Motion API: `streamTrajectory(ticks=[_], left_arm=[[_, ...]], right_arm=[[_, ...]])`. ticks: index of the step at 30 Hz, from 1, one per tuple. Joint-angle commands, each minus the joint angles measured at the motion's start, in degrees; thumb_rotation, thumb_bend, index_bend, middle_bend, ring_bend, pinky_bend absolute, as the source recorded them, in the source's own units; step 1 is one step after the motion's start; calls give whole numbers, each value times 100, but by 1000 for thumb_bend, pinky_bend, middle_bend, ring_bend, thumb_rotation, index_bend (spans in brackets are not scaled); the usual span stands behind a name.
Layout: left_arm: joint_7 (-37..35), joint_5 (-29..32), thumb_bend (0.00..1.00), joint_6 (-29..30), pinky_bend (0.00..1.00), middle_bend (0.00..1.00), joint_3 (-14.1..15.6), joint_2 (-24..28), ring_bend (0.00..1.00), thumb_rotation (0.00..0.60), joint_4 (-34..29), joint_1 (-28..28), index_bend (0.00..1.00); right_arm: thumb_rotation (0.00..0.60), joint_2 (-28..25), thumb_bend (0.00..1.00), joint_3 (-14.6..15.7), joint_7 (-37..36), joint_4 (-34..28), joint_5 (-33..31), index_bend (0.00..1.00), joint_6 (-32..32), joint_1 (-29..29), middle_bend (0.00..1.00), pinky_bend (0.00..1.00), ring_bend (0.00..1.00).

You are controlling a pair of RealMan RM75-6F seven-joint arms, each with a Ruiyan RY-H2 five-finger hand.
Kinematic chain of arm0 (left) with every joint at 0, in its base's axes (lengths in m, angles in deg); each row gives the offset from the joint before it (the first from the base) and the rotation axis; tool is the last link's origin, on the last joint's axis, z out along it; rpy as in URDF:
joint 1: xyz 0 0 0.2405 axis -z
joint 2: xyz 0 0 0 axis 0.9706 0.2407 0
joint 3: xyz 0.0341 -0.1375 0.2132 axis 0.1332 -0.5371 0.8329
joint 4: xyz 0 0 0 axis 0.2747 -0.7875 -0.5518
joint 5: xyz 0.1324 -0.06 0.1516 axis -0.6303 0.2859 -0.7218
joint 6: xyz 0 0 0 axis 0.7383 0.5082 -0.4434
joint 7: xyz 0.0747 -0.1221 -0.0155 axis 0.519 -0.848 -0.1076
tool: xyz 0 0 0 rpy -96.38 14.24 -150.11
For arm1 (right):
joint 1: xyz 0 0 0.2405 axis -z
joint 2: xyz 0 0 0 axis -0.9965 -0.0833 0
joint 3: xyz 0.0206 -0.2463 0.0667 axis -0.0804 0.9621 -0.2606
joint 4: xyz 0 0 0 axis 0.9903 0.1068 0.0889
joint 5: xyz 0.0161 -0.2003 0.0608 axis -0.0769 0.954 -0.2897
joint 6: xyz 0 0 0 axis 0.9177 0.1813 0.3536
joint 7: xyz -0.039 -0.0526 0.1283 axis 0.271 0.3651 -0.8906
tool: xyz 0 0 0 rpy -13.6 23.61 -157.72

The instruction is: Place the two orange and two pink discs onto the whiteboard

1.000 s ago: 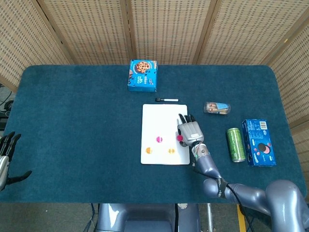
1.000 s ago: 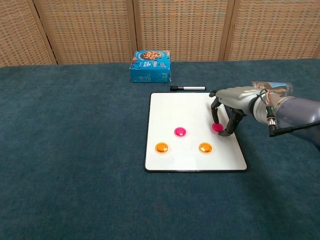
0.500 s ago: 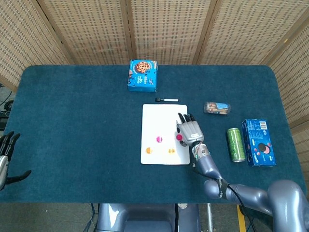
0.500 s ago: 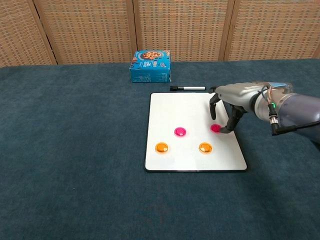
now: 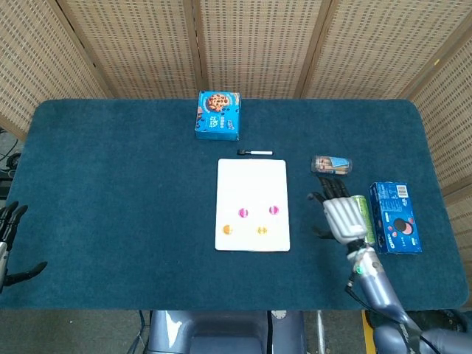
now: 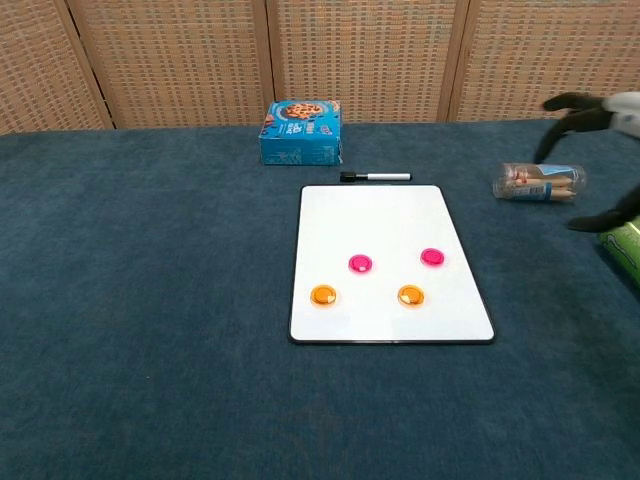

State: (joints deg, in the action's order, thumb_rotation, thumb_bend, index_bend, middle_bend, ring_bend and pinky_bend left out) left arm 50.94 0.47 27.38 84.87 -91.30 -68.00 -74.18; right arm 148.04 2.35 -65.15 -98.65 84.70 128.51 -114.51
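Note:
The whiteboard (image 6: 375, 215) lies flat on the blue cloth, also seen from the head view as the whiteboard (image 5: 251, 181). On it sit two pink discs (image 6: 360, 264) (image 6: 432, 257) and two orange discs (image 6: 322, 296) (image 6: 410, 295). My right hand (image 5: 341, 217) hovers to the right of the board, over the green can, fingers spread and holding nothing; in the chest view the right hand (image 6: 600, 115) shows only at the right edge. My left hand (image 5: 9, 236) stays at the far left edge, fingers apart and empty.
A black marker (image 6: 375, 177) lies just behind the board. A blue cookie box (image 6: 302, 132) stands further back. To the right are a clear lying bottle (image 6: 537, 182), a green can (image 5: 361, 212) and a blue snack box (image 5: 395, 217).
My right hand let go of the pink disc on the board's right side and pulled away rightward and up, off the board. The disc stays put.

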Motion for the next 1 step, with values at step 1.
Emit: streamTrajectory(ticks=[1], left_arm=[[-62,-82,0,75,0,0,41,-20,0,600,33,-54,0]], right_arm=[[600,-465,92,517,-700,-41,707,178,900,857,0,0,0]])
